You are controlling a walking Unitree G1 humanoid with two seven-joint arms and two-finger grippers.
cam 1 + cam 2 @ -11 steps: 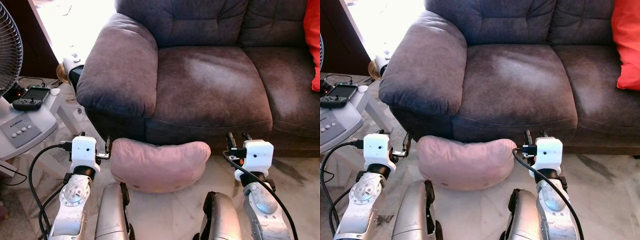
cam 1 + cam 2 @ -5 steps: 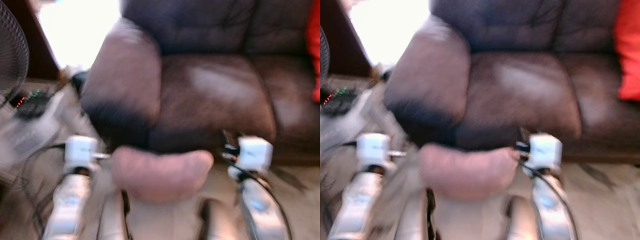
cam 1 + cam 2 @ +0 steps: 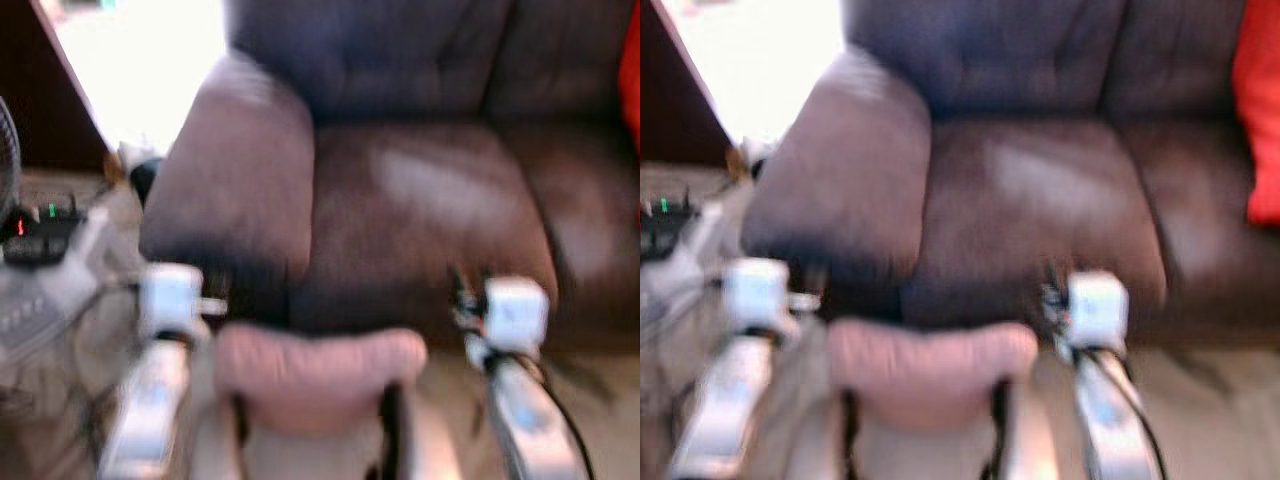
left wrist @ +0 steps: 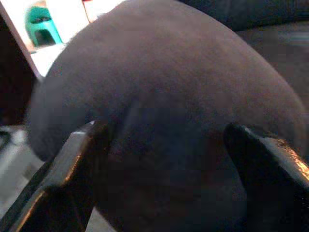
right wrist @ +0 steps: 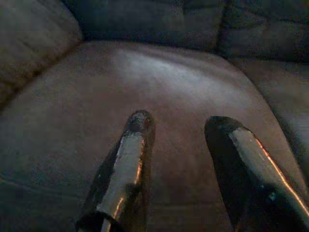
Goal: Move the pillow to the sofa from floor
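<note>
The left gripper (image 4: 164, 159) has its jaws spread wide with nothing between them, the sofa's (image 3: 420, 190) rounded armrest (image 4: 159, 82) close ahead. The right gripper (image 5: 178, 159) holds its jaws narrowly apart and empty, facing the dark, suede-like seat cushion (image 5: 159, 82). Between the two grippers, low against the sofa front, lies the soft pink pillow (image 3: 318, 365), bent like a crescent. A red cushion (image 3: 1257, 110) sits far right

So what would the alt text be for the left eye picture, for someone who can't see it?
Blurred view from the robot's head: a pink pillow sits low between its two silver arms, in front of a dark brown sofa. The left claw and right claw flank the pillow at the sofa's front edge; a fan base stands at left.
</note>
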